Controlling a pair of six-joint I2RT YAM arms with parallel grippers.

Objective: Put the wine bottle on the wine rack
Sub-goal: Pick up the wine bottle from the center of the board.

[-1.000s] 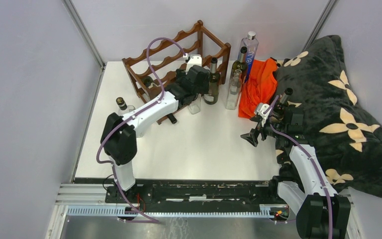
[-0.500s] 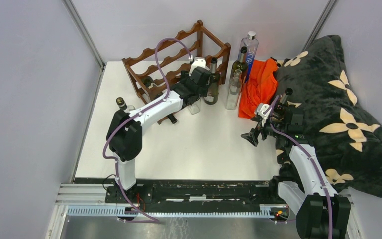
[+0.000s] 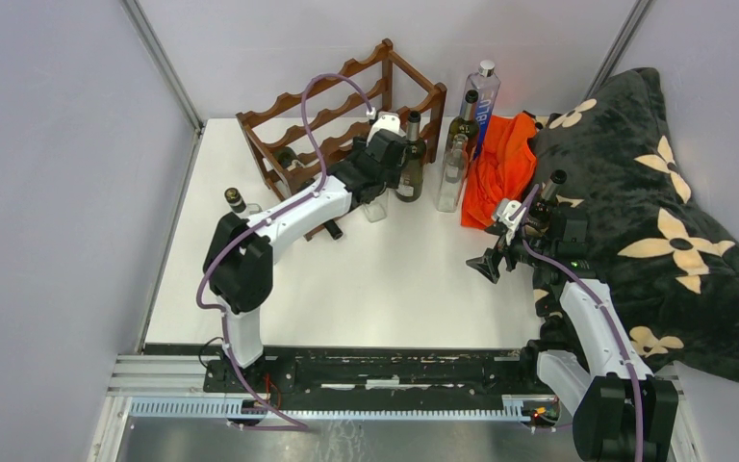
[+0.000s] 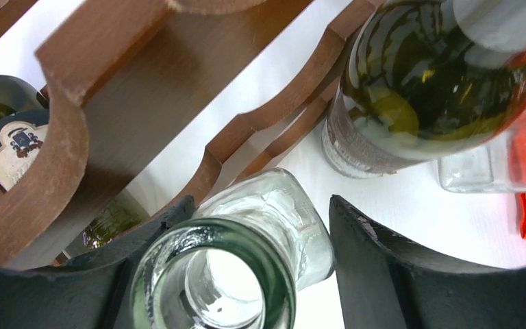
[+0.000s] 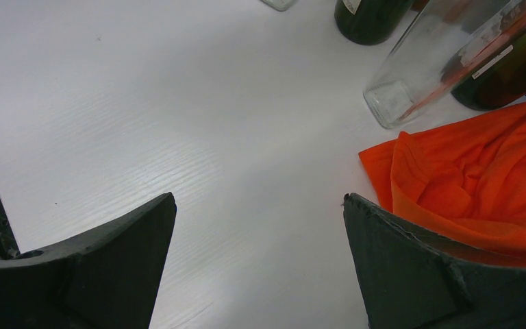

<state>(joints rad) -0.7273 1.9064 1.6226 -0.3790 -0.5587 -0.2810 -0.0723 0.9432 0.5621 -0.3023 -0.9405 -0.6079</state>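
Clear bottle [image 4: 212,281] stands upright on the table [image 5: 178,103], just beside the rack [image 4: 123,96] at its 5 o'clock, not racked yet. Left claw [image 4: 260,205] is closed on the bottle's body, with a finger against each side. Right claw [image 5: 259,197] is off at 4 o'clock, spread wide and holding nothing, orange cloth [image 5: 466,178] beside it.

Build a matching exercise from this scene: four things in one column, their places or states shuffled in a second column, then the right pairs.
Column one
1. wine rack
2. clear bottle
3. orange cloth
4. right end effector

Column two
A. open, above bare table
B. between the fingers of the left end effector
C. beside the black flowered blanket
D. reddish-brown, at the table's far edge

Pairs: 1-D, 2-B, 3-C, 4-A
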